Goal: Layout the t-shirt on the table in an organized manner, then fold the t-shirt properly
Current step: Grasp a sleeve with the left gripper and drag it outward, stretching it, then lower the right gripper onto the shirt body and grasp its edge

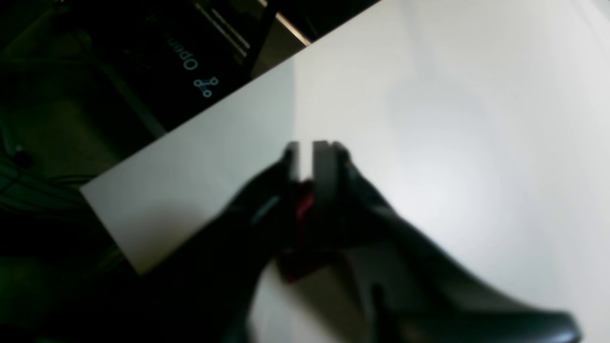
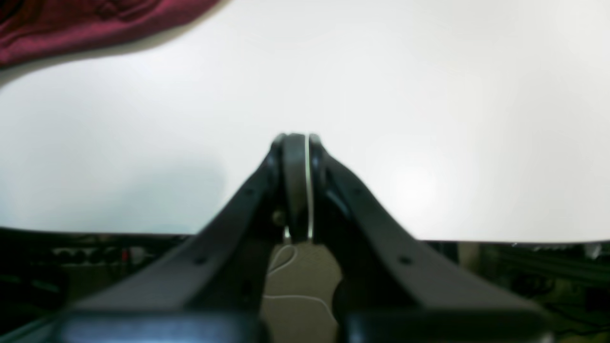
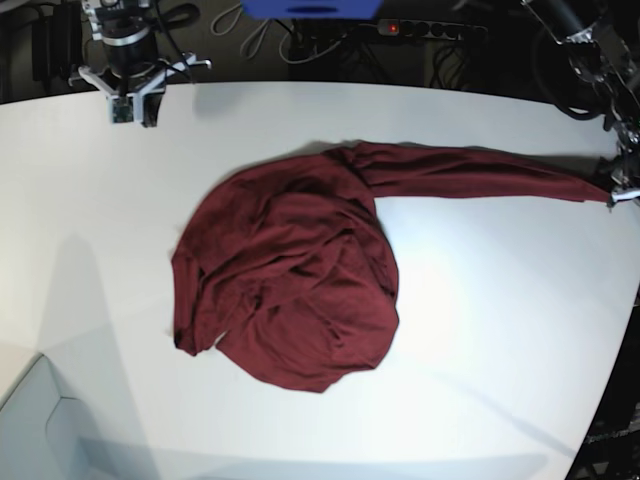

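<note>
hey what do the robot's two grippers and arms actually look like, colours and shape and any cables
Both grippers, left gripper and right gripper, have matte black fingers tapering from broad bases to narrow tips. The left one's pads look grey. In the base view the arms are black and silver metal, with dark cables looping behind them.

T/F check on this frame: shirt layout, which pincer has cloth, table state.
1. The t-shirt lies bunched in a heap, one part stretched toward the left pincer. True.
2. The shirt is neatly folded. False: crumpled, unfolded.
3. The right pincer grips cloth. False: nothing between its tips; it hangs over bare table.
4. Red cloth shows between the left pincer's fingers in the left wrist view. True.
5. The shirt is blue. False: dark maroon.
</note>
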### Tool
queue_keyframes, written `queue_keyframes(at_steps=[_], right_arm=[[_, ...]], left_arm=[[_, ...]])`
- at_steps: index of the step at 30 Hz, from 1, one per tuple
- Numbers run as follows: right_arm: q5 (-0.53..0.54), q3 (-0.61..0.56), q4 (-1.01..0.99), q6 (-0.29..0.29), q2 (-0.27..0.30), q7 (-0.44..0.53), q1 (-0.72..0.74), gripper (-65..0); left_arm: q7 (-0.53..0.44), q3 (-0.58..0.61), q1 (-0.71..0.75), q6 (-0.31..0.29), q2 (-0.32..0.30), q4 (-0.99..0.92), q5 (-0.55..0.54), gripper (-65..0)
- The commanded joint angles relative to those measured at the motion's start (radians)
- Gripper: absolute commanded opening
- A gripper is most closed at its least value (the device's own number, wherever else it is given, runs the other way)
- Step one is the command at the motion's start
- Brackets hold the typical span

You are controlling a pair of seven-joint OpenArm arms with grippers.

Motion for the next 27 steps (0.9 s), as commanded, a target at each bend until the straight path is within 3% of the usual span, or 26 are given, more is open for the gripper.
queue_keyframes(at_steps=[1, 4, 6, 10, 14, 18, 23, 27], right_arm=[[-0.002, 0.001, 0.016, 0.001, 0.003, 0.024, -0.005, -56.0], [-0.002, -0.002, 0.016, 0.001, 0.003, 0.024, 0.008, -46.0], [-0.002, -0.002, 0.016, 0.001, 0.003, 0.024, 0.018, -43.5], [-0.002, -0.002, 0.016, 0.002, 0.003, 0.024, 0.066, -43.4], [-0.002, -0.018, 0.016, 0.004, 0.004, -0.004, 0.136, -43.5], [-0.002, -0.045, 0.017, 0.004, 0.004, -0.131, 0.276, -43.3], [-0.002, -0.105, 0.016, 0.004, 0.001, -0.398, 0.523, -43.2], [-0.002, -0.199, -0.006, 0.005, 0.004, -0.596, 0.7, -43.1]], left_arm=[[-0.021, -0.004, -0.007, -0.002, -0.018, 0.021, -0.002, -49.8], [-0.021, -0.004, -0.007, -0.002, -0.013, 0.048, -0.002, -36.1], [-0.021, -0.004, -0.007, -0.002, -0.012, 0.083, -0.002, -31.0], [-0.021, -0.004, -0.008, -0.002, -0.01, 0.145, -0.004, -29.7], [-0.021, -0.004, 0.001, -0.002, -0.009, 0.177, -0.082, -29.7], [0.007, -0.004, 0.019, -0.001, -0.009, 0.177, -0.15, -29.7], [0.086, -0.01, 0.024, -0.001, 0.005, 0.176, -0.205, -29.7], [0.097, -0.013, 0.033, -0.001, 0.017, 0.177, -0.199, -29.7]])
